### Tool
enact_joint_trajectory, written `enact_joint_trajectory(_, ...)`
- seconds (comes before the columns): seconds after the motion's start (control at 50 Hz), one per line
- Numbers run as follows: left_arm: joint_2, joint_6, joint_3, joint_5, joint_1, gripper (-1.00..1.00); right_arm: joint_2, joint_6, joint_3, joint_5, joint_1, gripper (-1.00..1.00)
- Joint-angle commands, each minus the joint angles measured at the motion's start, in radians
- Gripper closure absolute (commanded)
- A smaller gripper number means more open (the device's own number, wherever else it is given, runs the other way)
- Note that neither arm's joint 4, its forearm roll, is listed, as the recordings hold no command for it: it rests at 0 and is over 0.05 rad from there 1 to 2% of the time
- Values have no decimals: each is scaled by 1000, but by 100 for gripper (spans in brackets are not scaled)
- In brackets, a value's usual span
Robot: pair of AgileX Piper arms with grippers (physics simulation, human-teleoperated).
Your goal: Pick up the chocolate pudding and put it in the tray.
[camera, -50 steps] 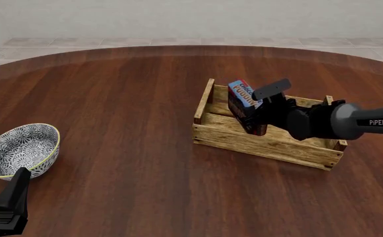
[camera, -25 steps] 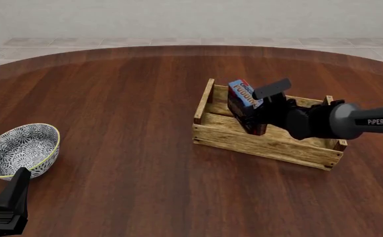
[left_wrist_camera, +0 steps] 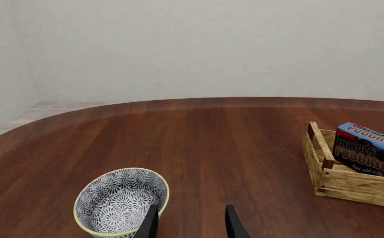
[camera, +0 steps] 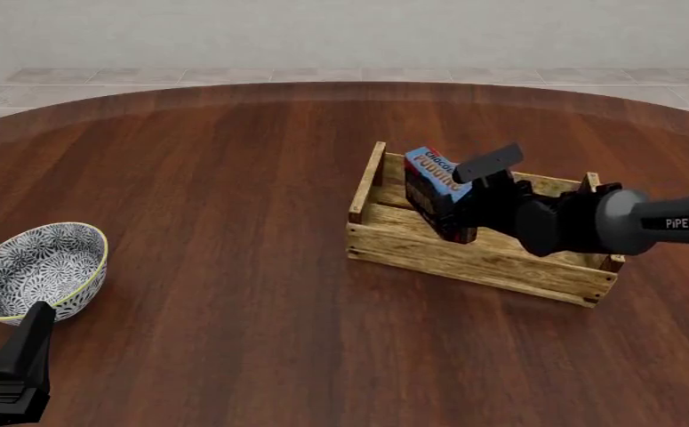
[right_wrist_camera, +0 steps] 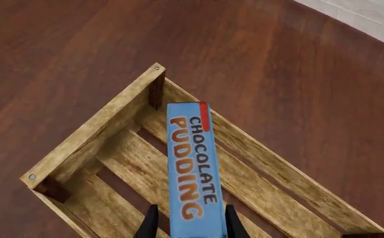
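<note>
The right end effector (camera: 449,206) is open around the chocolate pudding's two broad faces, the carton standing on edge, tilted, low inside the tray (camera: 477,256) at the end farthest from the arm; whether it touches the slats cannot be told. In the right wrist view the carton's blue top (right_wrist_camera: 192,163) runs straight out ahead between the fingertips (right_wrist_camera: 150,224), over the tray's slatted floor (right_wrist_camera: 122,198). The small carton looks light and fairly stiff, yet likely to dent under a hard squeeze; gripping the flat faces near one end, where the open fingers now stand, seems sound. The left end effector (left_wrist_camera: 190,223) is spread, holding nothing, well apart from the tray, with a patterned bowl (left_wrist_camera: 120,202) just beside it. The dark wooden desk (camera: 226,178) is smooth and glossy; pale walls (left_wrist_camera: 198,44) stand beyond it.
</note>
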Motion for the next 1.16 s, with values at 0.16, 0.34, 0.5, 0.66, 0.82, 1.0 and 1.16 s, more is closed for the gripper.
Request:
enact_joint_trajectory(0.16, 0, 0, 0, 0, 0, -100, -48, 18, 13, 14, 3, -100)
enact_joint_trajectory(0.34, 0, 0, 0, 0, 0, -100, -123, 26, 21, 50, 5, -100)
enact_joint_trajectory(0.5, 0, 0, 0, 0, 0, -100, -240, 38, 40, 101, 16, -100)
enact_joint_trajectory(0.66, 0, 0, 0, 0, 0, -100, -387, 39, 58, 166, 31, -100)
enact_joint_trajectory(0.82, 0, 0, 0, 0, 0, -100, -588, 47, 62, 276, 43, -100)
enact_joint_trajectory(1.0, 0, 0, 0, 0, 0, -100, -769, 31, 46, 386, 37, -100)
enact_joint_trajectory(1.16, 0, 0, 0, 0, 0, -100, -1011, 41, 38, 525, 44, -100)
